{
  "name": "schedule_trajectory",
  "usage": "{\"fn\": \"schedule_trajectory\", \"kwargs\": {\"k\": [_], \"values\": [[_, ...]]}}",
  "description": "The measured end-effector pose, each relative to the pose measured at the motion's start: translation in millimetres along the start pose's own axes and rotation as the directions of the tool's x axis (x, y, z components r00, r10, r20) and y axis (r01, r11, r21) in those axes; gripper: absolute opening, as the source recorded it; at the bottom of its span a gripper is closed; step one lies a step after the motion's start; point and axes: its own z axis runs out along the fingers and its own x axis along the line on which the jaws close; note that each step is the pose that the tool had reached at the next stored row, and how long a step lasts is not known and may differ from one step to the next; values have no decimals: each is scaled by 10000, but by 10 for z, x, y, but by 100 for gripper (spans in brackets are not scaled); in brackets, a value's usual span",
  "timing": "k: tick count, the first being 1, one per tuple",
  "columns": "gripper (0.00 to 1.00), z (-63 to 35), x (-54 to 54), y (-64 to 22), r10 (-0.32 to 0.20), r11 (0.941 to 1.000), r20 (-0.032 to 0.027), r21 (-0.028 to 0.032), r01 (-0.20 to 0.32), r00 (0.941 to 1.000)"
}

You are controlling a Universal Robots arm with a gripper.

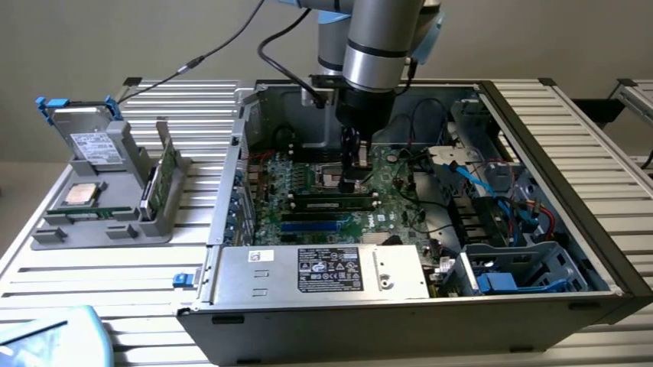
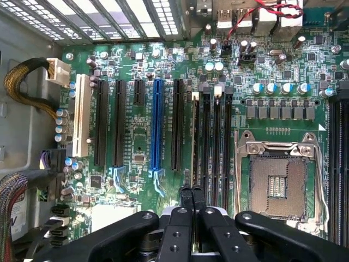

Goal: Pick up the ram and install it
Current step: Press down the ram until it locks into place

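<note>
The ram (image 1: 329, 203) lies along a black memory slot on the green motherboard (image 1: 398, 195) inside the open computer case, its white label facing the front. In the wrist view the ram (image 2: 194, 136) shows edge-on as a thin strip in the memory slot nearest the long expansion slots. My gripper (image 1: 350, 183) reaches down into the case and hangs just above that stick, towards one end of it. Its black fingers are shut, tips (image 2: 191, 192) pressed together over the ram's edge. Whether they touch the ram I cannot tell.
An open processor socket (image 2: 278, 183) lies beside the memory slots. A silver power supply (image 1: 316, 271) fills the case front, with blue cables and drive cages (image 1: 510, 267) at the exterior view's right. A grey holder (image 1: 102, 222) outside holds a processor chip (image 1: 82, 193), a drive (image 1: 87, 138) and an upright green board (image 1: 164, 172).
</note>
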Motion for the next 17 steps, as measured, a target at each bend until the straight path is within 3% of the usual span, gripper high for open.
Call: {"fn": "schedule_trajectory", "kwargs": {"k": [10, 17], "values": [[10, 1, 0, 3, 707, 9975, 84, -56, -707, 9975], [10, 1, 0, 4, 1193, 9929, 145, -39, -1193, 9928]]}}
